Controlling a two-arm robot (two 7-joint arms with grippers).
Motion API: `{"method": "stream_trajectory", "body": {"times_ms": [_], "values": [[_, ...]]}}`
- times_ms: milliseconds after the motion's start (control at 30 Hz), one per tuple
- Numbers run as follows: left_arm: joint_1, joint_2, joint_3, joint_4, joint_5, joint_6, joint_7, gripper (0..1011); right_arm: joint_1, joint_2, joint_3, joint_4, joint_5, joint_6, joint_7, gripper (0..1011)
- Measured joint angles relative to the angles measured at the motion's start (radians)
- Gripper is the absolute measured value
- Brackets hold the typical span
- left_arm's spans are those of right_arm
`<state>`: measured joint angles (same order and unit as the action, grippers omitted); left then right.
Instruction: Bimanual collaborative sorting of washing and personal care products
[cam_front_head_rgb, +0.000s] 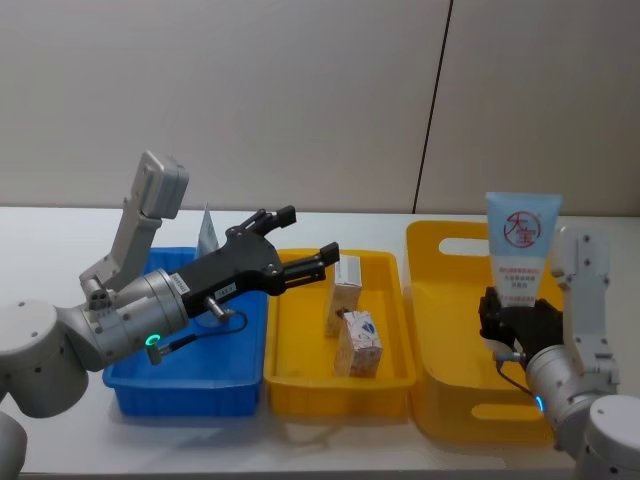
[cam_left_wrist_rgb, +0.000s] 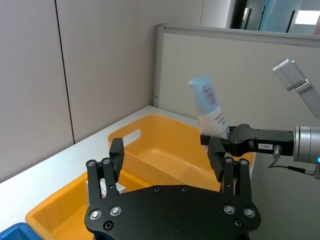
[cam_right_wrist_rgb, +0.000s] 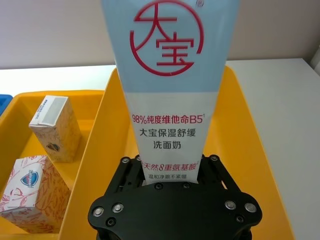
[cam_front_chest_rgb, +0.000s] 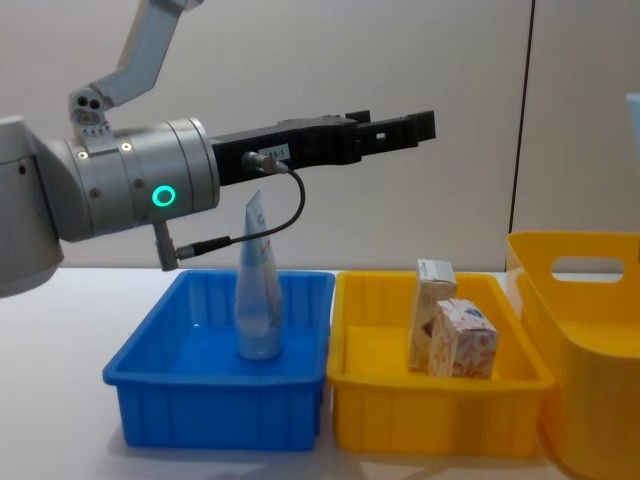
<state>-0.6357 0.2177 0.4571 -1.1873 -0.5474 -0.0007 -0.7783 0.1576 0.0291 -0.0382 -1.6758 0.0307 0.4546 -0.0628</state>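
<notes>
Right claw (cam_front_head_rgb: 520, 305) clenched on upright light blue tube (cam_front_head_rgb: 522, 240) over large yellow bin (cam_front_head_rgb: 440, 400); left claw (cam_front_head_rgb: 308, 235) spread, empty, above small yellow tray (cam_front_head_rgb: 300, 385).

This looks like an office fitted out as a test station. A plain white desk (cam_front_head_rgb: 40, 235) stands against grey partition panels (cam_front_head_rgb: 250, 100) of the cubicle kind. Past the partition's metal edge (cam_left_wrist_rgb: 159, 60) are glazed rooms (cam_left_wrist_rgb: 260, 15) and a ceiling light (cam_left_wrist_rgb: 306, 17), and on the desk sit a blue tray (cam_front_chest_rgb: 215, 430) and a yellow tray (cam_front_chest_rgb: 430, 435).
</notes>
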Motion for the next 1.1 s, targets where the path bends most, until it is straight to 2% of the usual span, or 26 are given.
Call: {"method": "stream_trajectory", "body": {"times_ms": [133, 167, 233, 333, 700, 1100], "values": [[0.000, 0.000, 0.000, 0.000, 0.000, 0.000, 0.000, 1001, -0.002, -0.002, 0.000, 0.002, -0.003, -0.001, -0.003, 484], [0.000, 0.000, 0.000, 0.000, 0.000, 0.000, 0.000, 1001, -0.003, -0.003, 0.000, 0.003, -0.003, -0.001, -0.004, 557], [0.000, 0.000, 0.000, 0.000, 0.000, 0.000, 0.000, 1001, -0.003, -0.003, 0.000, 0.003, -0.004, -0.002, -0.005, 577], [0.000, 0.000, 0.000, 0.000, 0.000, 0.000, 0.000, 1001, -0.004, -0.004, 0.000, 0.004, -0.006, -0.003, -0.006, 726], [0.000, 0.000, 0.000, 0.000, 0.000, 0.000, 0.000, 1001, -0.006, -0.006, -0.001, 0.006, -0.009, -0.005, -0.010, 1003], [0.000, 0.000, 0.000, 0.000, 0.000, 0.000, 0.000, 1001, -0.007, -0.007, -0.001, 0.007, -0.010, -0.005, -0.011, 1003]]}}
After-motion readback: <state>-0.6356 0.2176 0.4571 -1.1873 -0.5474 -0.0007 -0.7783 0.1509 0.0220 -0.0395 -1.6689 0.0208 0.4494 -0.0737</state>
